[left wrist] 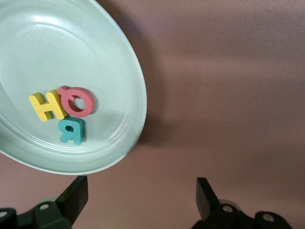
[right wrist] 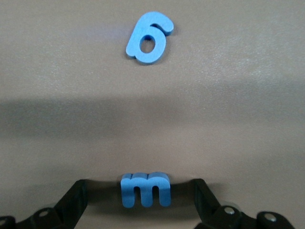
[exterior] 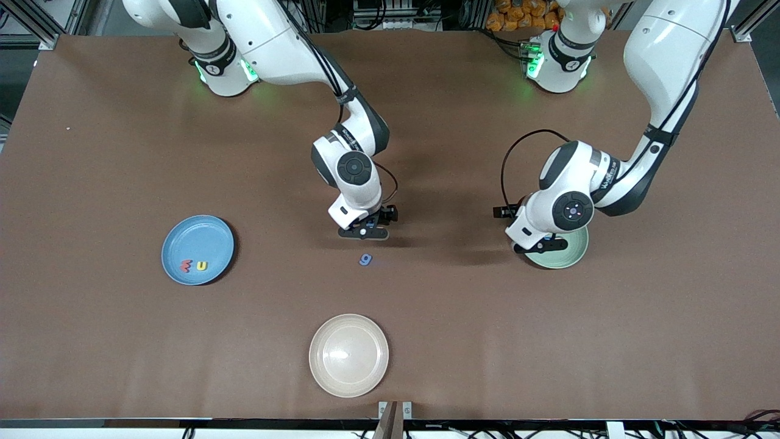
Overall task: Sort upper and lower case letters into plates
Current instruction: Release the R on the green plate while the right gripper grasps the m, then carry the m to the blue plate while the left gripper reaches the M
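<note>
A blue letter m lies on the table between the wide-apart fingers of my open right gripper, with a gap on each side. A blue letter g lies on the table just nearer the front camera than that gripper. The mint green plate holds a yellow H, a red Q and a teal R. My left gripper hangs open and empty over that plate's edge. The sky blue plate holds a red letter and a yellow letter.
A beige plate sits empty near the table's front edge, closer to the front camera than the blue g. The left arm's wrist covers most of the mint plate in the front view.
</note>
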Available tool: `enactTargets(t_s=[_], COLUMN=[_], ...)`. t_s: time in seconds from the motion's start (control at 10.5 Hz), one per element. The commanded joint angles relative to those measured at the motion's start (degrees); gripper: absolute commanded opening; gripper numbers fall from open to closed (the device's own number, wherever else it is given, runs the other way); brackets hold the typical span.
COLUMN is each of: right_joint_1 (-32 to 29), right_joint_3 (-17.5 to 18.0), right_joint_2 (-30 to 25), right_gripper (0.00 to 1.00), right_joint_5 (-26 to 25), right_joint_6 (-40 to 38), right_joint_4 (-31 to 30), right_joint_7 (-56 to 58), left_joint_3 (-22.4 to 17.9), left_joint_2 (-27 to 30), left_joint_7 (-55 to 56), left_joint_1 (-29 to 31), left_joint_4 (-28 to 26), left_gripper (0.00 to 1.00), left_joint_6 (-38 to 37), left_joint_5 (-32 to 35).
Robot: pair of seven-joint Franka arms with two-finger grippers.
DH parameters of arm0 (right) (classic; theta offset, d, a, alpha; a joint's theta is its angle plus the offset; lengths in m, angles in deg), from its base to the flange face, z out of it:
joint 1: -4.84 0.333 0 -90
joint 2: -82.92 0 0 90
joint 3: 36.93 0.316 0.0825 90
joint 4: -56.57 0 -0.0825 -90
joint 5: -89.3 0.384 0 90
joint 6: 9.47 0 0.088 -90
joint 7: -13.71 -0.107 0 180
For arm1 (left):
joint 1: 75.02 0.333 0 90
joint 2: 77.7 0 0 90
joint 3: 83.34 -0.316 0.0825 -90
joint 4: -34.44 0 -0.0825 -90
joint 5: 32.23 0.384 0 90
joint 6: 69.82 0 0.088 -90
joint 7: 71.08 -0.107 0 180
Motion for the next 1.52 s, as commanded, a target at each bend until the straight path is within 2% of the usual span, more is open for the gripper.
enactTargets(t_s=[0.0, 0.29, 1.43], right_joint_1=[0.14, 0.32, 0.76], right_joint_3=[-0.25, -0.34, -1.49], right_joint_2=[-0.93, -1.1, -1.54], right_gripper=[1.0, 1.0, 1.0], right_joint_5=[0.26, 0.17, -1.06], right_joint_6=[-0.39, -0.39, -1.79], right_joint_4=[-2.47, -2.39, -0.37], right_joint_7=[-0.49, -0.58, -0.4], left_joint_3=[-0.17, -0.17, -0.25], left_joint_2=[-0.21, -0.47, -1.0], left_joint_7=[2.85, 6.38, 6.47], left_joint_1=[-0.99, -3.89, -4.34], left_joint_4=[1.53, 2.41, 2.33], left_gripper=[1.0, 1.0, 1.0], left_joint_6=[-0.03, -0.03, 0.14], left_joint_5=[-1.24, -1.15, -1.07])
